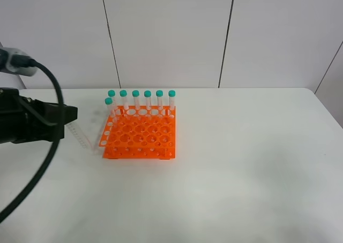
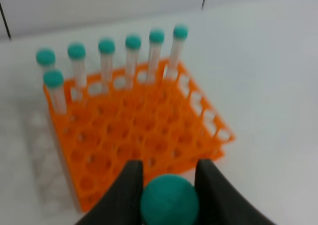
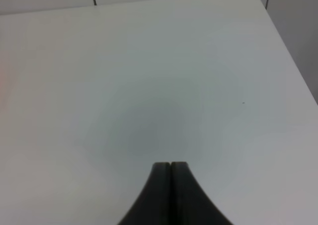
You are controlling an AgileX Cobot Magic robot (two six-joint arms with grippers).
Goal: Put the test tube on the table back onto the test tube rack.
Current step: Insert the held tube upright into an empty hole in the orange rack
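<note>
My left gripper (image 2: 169,171) is clamped on the teal cap of the slim clear plastic test tube (image 2: 169,202), the bright orange gridded plastic rack (image 2: 134,135) just ahead of it holding seven teal-capped tubes (image 2: 106,61), while only the right wrist view shows my right gripper (image 3: 171,166), pinched shut above the white table (image 3: 149,76).

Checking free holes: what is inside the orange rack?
Seven teal-capped tubes: six in the far row, one before its left end. Other holes look empty; the rack hides tube tips.
</note>
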